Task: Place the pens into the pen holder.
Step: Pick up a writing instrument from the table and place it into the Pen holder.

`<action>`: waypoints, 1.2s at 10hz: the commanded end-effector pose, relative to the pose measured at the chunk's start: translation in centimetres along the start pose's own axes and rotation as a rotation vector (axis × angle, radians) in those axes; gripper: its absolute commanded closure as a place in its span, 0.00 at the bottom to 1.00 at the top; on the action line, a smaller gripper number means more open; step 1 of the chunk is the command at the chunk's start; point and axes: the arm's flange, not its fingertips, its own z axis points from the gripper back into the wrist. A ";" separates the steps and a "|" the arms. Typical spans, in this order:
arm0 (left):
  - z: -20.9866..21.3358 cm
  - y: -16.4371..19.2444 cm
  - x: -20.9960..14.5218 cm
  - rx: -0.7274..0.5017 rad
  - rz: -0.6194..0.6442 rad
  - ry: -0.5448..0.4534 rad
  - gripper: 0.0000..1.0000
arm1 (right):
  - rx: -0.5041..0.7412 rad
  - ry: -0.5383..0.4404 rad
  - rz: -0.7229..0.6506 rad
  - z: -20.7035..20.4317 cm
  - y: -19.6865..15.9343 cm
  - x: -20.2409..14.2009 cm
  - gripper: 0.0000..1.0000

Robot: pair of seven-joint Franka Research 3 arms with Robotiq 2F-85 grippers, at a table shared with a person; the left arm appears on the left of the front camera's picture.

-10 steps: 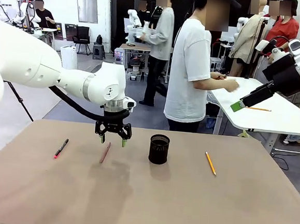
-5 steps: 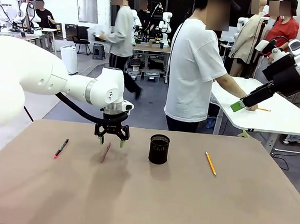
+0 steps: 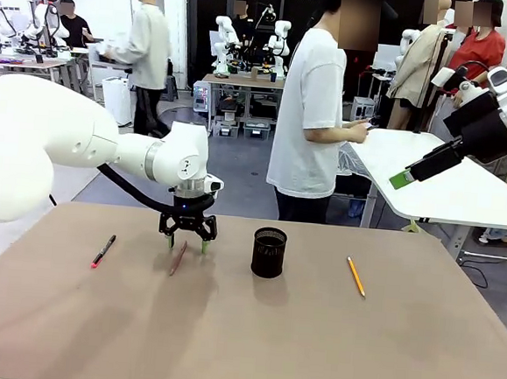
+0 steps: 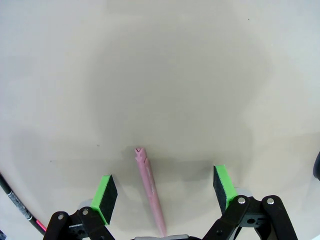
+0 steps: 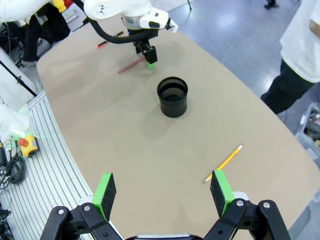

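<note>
- Hovering over a broad, flat brown table (image 3: pixel 328 353), matte and bare around my target, so I've room to come straight down.
- Now my left pincer (image 3: pixel 188 245) is spread wide, pads either side of the reddish-brown pen (image 4: pixel 150 192). My right pincer (image 3: pixel 413 174) is wide too, raised off to the side.
- Nearby, the pen holder (image 3: pixel 269 252) stands upright. It's mesh, probably light and easy to tip.
- That pen lies flat. I reckon it's light, stiff, smooth and apt to roll, so pinch mid-barrel, across its width.
- Last, the black marker (image 3: pixel 103 250) and yellow pencil (image 3: pixel 356 276) lie well apart, one either side.
</note>
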 end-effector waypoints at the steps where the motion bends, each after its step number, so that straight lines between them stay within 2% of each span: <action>1: 0.2 0.6 0.7 -0.013 0.007 0.014 0.00 | 0.015 -0.023 -0.005 -0.1 -0.1 0.2 0.00; 6: 0.2 1.0 0.3 0.002 0.030 0.058 0.98 | 0.015 -0.023 -0.005 -0.1 -0.1 0.2 0.00; 10: 0.0 0.9 0.1 0.004 0.023 0.077 1.00 | 0.015 -0.023 -0.005 -0.1 -0.1 0.2 0.00; 11: -0.1 0.9 -0.1 -0.021 0.011 0.077 1.00 | 0.015 -0.023 -0.005 -0.1 -0.1 0.2 0.00; 12: -0.2 1.3 -0.3 -0.112 -0.040 0.094 1.00 | 0.015 -0.023 -0.005 -0.1 -0.1 0.2 0.00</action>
